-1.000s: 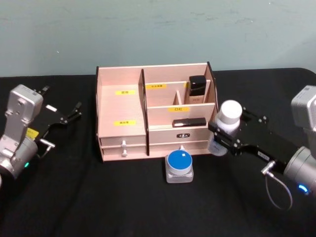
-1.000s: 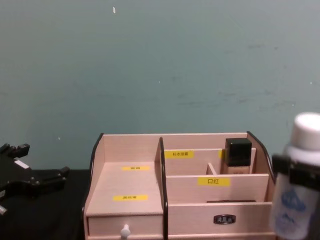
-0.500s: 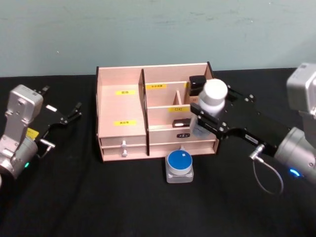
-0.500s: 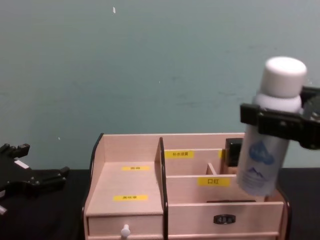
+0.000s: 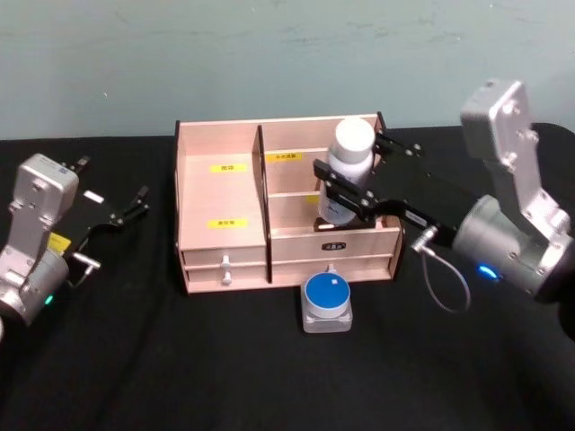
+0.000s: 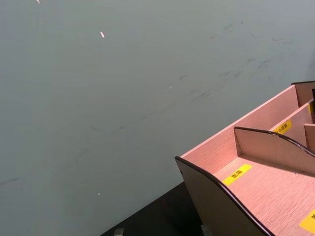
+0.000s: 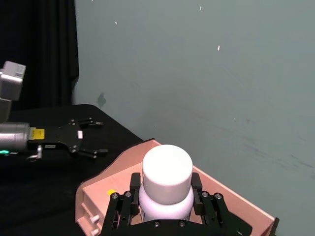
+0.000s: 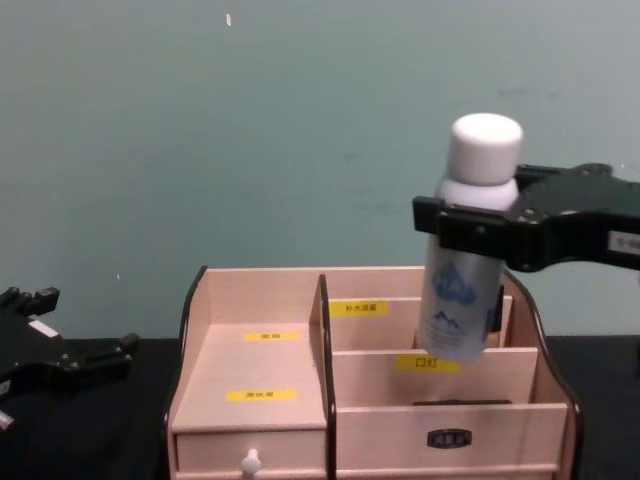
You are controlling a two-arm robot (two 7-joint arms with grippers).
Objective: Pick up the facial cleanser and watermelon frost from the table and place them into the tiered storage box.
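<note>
The facial cleanser (image 5: 347, 169), a white bottle with a rounded cap and blue lettering, hangs upright over the right-hand compartments of the tiered storage box (image 5: 225, 257). My right gripper (image 5: 346, 194) is shut on its body, seen from the side in the chest view, right gripper (image 8: 470, 226) and facial cleanser (image 8: 464, 280). From the wrist, the cap of the facial cleanser (image 7: 166, 173) rises between the fingers. The watermelon frost (image 5: 326, 298), a squat jar with a blue lid, stands on the table just in front of the box. My left gripper (image 5: 135, 205) rests open, left of the box.
The box's wide left compartment (image 8: 258, 372) holds nothing; two small drawers run along its front. A black cloth (image 5: 180, 359) covers the table, with free room in front and to both sides. A green wall stands close behind the box.
My right gripper has carried the facial cleanser up and leftward, from beside the box's right end to above its right compartments. The left arm and the blue-lidded jar have not moved.
</note>
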